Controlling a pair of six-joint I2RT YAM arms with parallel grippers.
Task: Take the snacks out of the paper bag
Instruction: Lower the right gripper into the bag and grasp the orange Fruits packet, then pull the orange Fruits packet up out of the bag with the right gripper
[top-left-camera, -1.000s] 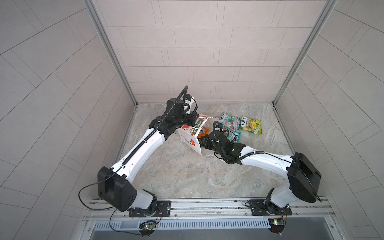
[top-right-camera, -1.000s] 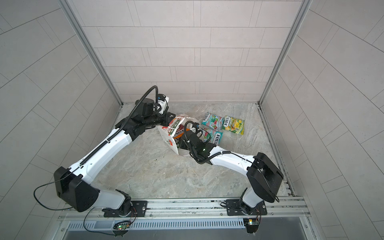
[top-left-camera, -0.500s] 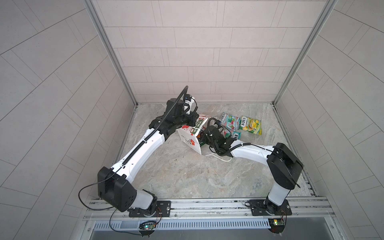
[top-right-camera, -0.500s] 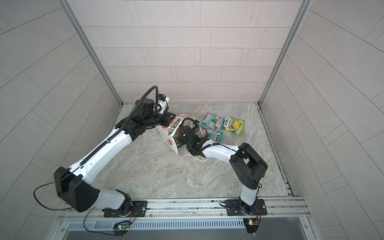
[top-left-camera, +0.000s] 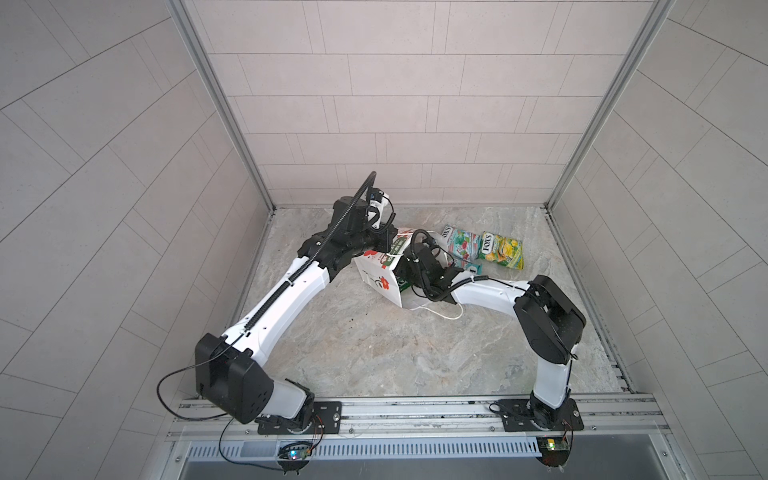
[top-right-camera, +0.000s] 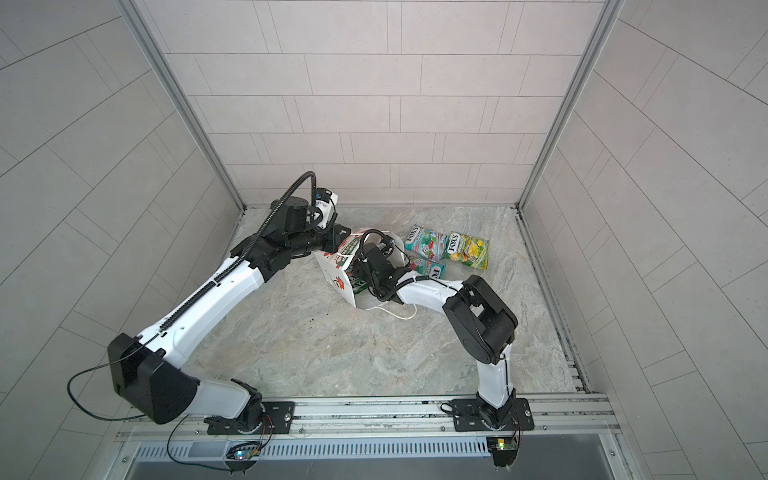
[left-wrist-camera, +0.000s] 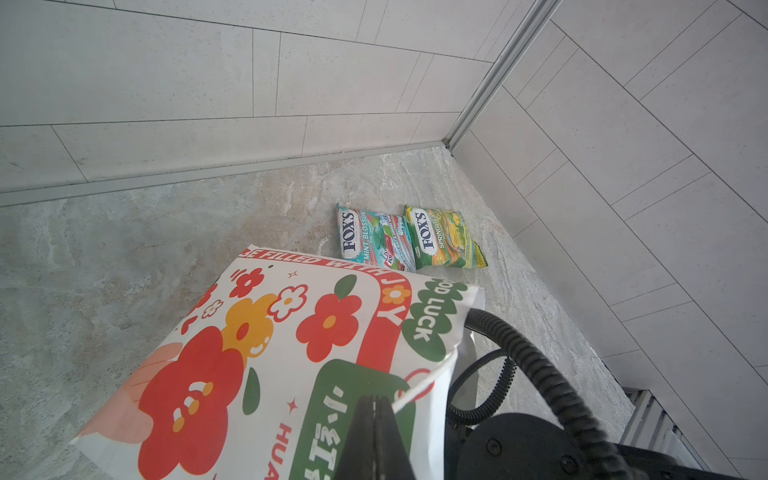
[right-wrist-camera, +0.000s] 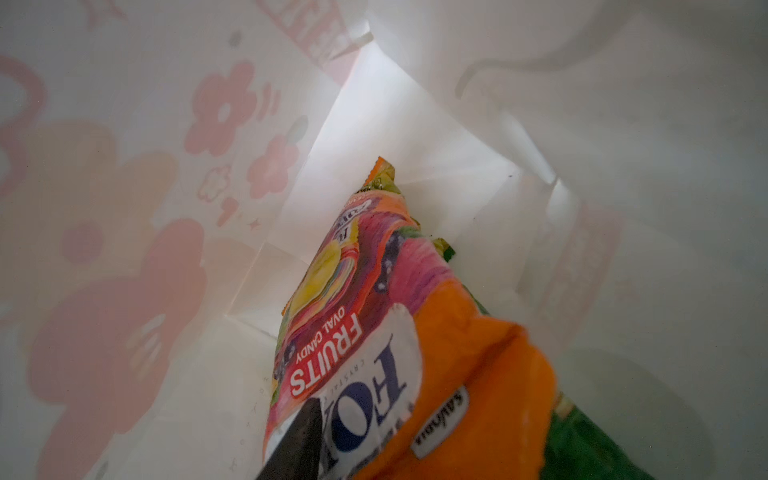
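The paper bag, white with red flowers, lies tipped over with its mouth to the right. My left gripper is shut on its upper rim by the cord handle. My right gripper reaches into the mouth. Inside, an orange-red snack lies against one black finger; the other finger is hidden. A green snack lies under it. Outside the bag lie a teal snack, a green-yellow one and a second teal one.
The bag's other cord handle trails loose on the marble floor in front of the right arm. Tiled walls close in the back and both sides. A metal rail carrying both arm bases runs along the front.
My right arm has opened at the elbow and pushed its gripper left, deeper into the bag's mouth. The left arm and the bag have stayed put.
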